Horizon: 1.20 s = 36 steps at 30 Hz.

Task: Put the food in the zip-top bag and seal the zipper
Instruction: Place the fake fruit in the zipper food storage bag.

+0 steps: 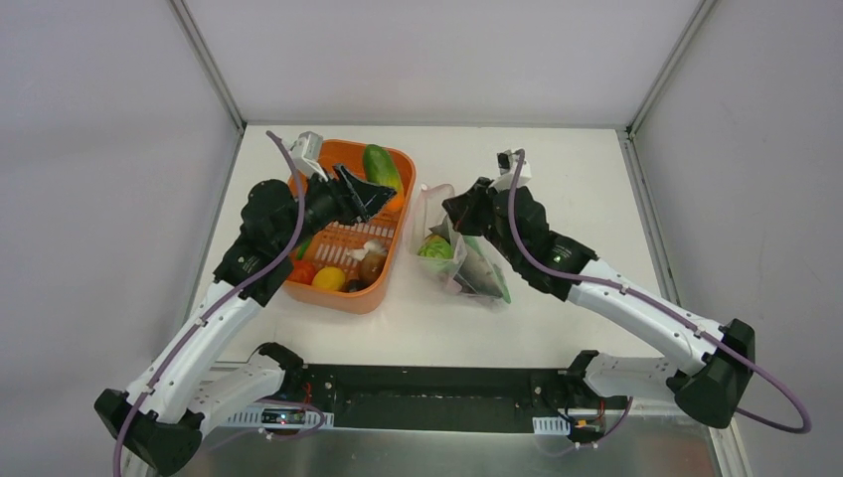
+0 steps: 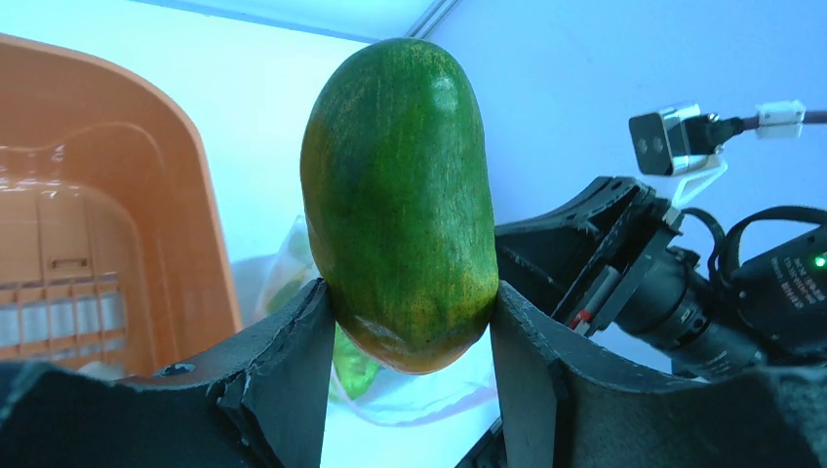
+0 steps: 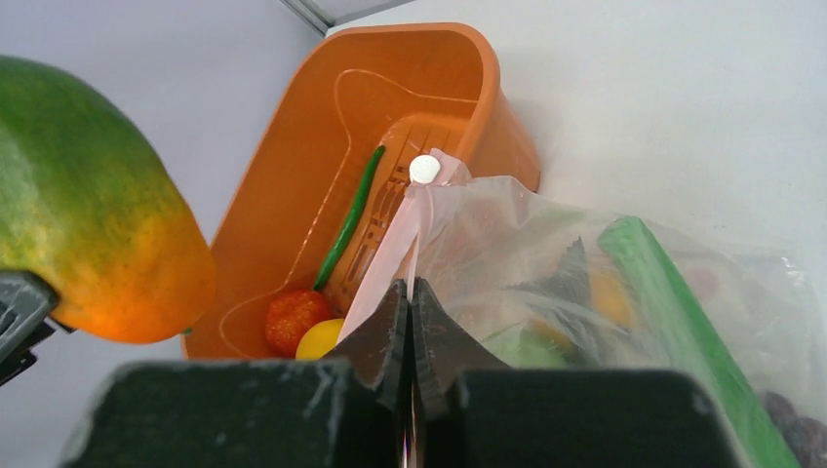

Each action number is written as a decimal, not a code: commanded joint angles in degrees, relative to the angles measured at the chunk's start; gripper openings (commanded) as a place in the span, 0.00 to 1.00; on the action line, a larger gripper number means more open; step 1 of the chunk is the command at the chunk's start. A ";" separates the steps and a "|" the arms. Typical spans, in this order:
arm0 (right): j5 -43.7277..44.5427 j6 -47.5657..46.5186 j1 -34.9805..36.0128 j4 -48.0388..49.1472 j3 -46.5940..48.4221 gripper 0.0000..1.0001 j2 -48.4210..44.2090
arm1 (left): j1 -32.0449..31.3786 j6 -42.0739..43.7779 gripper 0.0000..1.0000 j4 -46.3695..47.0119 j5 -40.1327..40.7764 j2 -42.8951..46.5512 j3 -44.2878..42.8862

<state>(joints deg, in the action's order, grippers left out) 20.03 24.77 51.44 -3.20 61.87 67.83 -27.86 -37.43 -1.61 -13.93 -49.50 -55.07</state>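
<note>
1. The clear crinkly zip-top bag (image 1: 467,263), faintly pink-dotted, lies on the white worktop (image 1: 557,179) just beside the right wall of the orange plastic basket (image 1: 343,298). The bag's mouth edge is lifted.
2. Its pink zipper strip (image 3: 395,244) rises out of the right end effector (image 3: 410,302), whose fingers are pressed together on it. The strip ends at a small white round tab (image 3: 424,169).
3. A green oval toy fruit (image 2: 400,185), streaked and turning yellow-orange at its lower end, is clamped between the two fingers of the left end effector (image 2: 408,312). It hangs above the basket's far right corner, near the bag's mouth.
4. Inside the basket a long green pod (image 3: 351,214) lies on the slatted floor. A red-orange round fruit (image 3: 293,317) and a yellow round fruit (image 3: 322,338) touch each other at the basket's near end.
5. A light-green round fruit (image 1: 434,246) shows in the bag on the side nearest the basket. The bag's other contents, dark shapes and a green band, are too blurred by the plastic to name.
6. The left arm covers the middle of the basket in the top view.
7. How far the zipper is closed cannot be told.
</note>
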 commanded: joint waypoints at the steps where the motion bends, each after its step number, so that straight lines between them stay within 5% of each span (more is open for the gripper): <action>1: -1.00 3.49 0.45 11.18 -2.77 0.00 -4.46 | -2.12 -3.01 0.12 9.88 -1.98 -1.92 -1.56; 11: -1.09 4.54 0.57 16.27 -12.53 0.00 -11.93 | -18.78 1.53 0.13 22.68 13.45 -7.15 7.03; 17: -2.37 5.46 0.52 15.19 -12.98 0.00 -14.24 | -23.99 4.11 0.12 19.96 23.09 -8.54 9.05; 21: -2.41 6.58 0.68 15.97 -14.26 0.00 -14.93 | -25.25 5.38 0.17 18.45 21.62 -8.81 9.35; 28: -1.66 5.24 0.67 15.66 -14.08 0.00 -15.91 | -26.28 10.61 0.34 10.32 15.09 -10.11 6.50; 36: -2.63 4.66 0.72 13.49 -14.63 0.00 -18.14 | -26.32 12.69 0.87 10.50 14.04 -5.91 7.95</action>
<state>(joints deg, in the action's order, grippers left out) 17.74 29.87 51.86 7.86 46.98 53.15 -53.69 -26.98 7.99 1.72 -59.00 -46.04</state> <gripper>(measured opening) 0.009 0.767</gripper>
